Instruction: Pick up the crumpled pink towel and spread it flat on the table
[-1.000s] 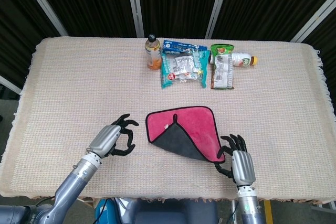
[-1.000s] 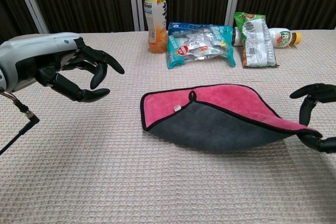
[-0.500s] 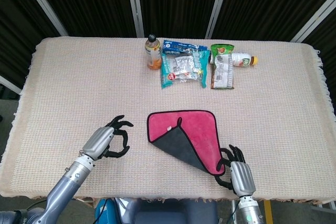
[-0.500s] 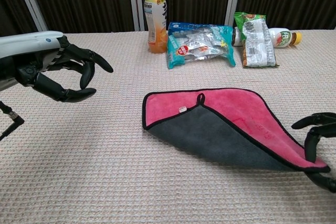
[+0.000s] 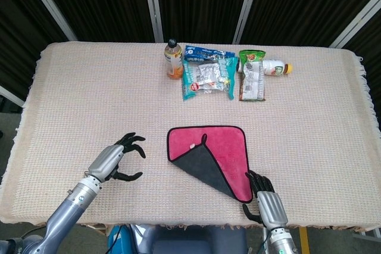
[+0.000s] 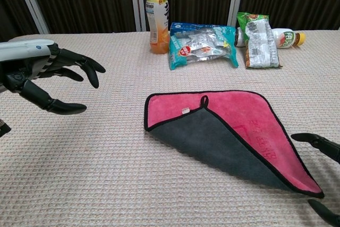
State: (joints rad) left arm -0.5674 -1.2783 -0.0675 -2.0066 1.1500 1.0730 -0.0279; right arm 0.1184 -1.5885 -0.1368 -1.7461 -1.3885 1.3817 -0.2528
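Note:
The pink towel [image 5: 221,149] with black trim lies on the table, mostly spread out. Its near left part is folded over diagonally, so the grey underside [image 6: 220,143] faces up. My right hand [image 5: 265,203] hovers at the table's front edge, just behind the towel's near right corner. Its fingers [image 6: 317,142] are spread on either side of that corner without gripping it. My left hand [image 5: 111,162] is well left of the towel above the bare cloth, holding nothing, with its fingers [image 6: 74,63] apart.
Along the far side stand an orange drink bottle [image 5: 173,59], blue snack packets [image 5: 206,78], a green packet [image 5: 252,76] and a small lying bottle [image 5: 277,67]. The woven tablecloth [image 5: 89,99] ends in a fringed front edge right by my right hand.
My right hand has drawn the towel's corner back toward the front edge, laid it down and let go. My left hand has drifted left and spread its fingers.

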